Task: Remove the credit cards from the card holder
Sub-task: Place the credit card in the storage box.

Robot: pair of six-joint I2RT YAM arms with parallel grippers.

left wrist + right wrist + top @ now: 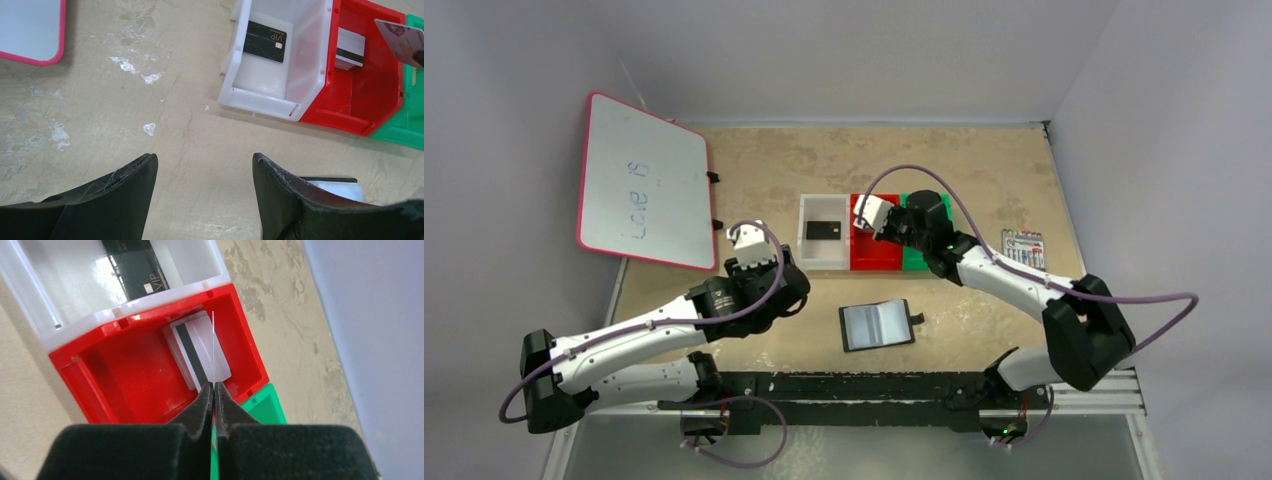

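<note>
The right claw (213, 385) is closed on a pale pinkish-white card (213, 347), which is seen edge-on from the wrist and is pinched by its near end. It is held in the air above the red bin (125, 375). Below it, a silver-grey card (187, 347) with a dark stripe is laid flat on another in the red bin, and a black card (265, 41) is laid flat in the white bin (260, 95) to the left. The card holder (877, 325) is left lying open near the middle of the table (984, 170), well apart from the bins, and no card can be made out in it. The task is therefore judged nearly done: several cards are set down and only the held one is left to be released. The left claw (205, 170) is held open and empty over bare table, near and to the left of the white bin. Room is tight around the held card, since upright bin walls are close on both sides. More open tabletop is found to the far side and between bins and holder, while a whiteboard (646, 182) bounds the far left and a marker pack (1024, 247) lies right of the green bin.
</note>
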